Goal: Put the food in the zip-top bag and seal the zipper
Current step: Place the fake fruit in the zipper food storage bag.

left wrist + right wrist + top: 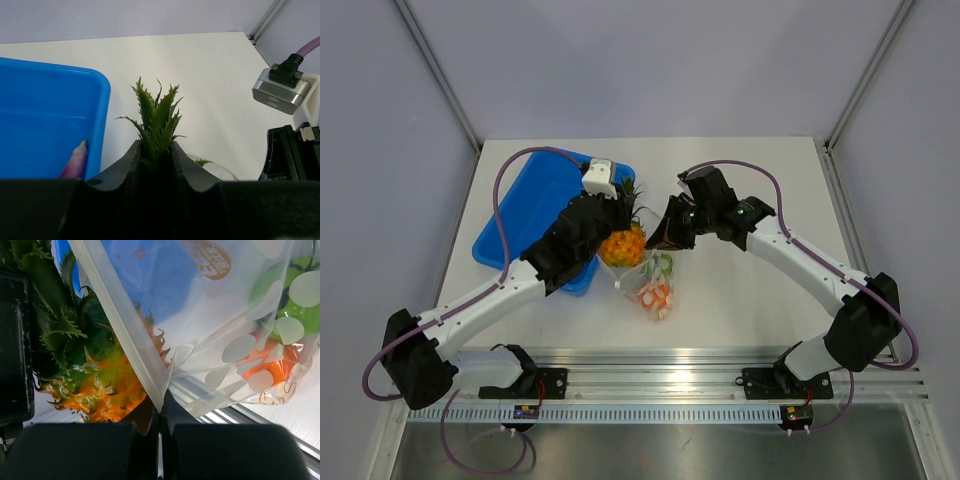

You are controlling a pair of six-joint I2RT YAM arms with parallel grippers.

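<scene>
My left gripper (pixel 612 214) is shut on the green leaves (pixel 157 117) of the yellow-orange pineapple (pixel 622 245), which hangs in the bag's mouth. My right gripper (pixel 670 232) is shut on the mouth edge of the clear dotted zip-top bag (pixel 655 285) and holds it up by the zipper strip (pixel 125 335). Inside the bag are the orange ball (pixel 265 365) and the green ball (pixel 295 305). In the right wrist view the pineapple (pixel 100 385) is partly in the bag's mouth, against the strip. The purple eggplant (pixel 75 160) lies in the blue tray (pixel 50 110).
The blue tray (pixel 520 215) sits at the left, partly under my left arm. The right arm's wrist camera (pixel 280 92) is close on the right of the left wrist view. A metal rail (pixel 650 385) runs along the table's near edge.
</scene>
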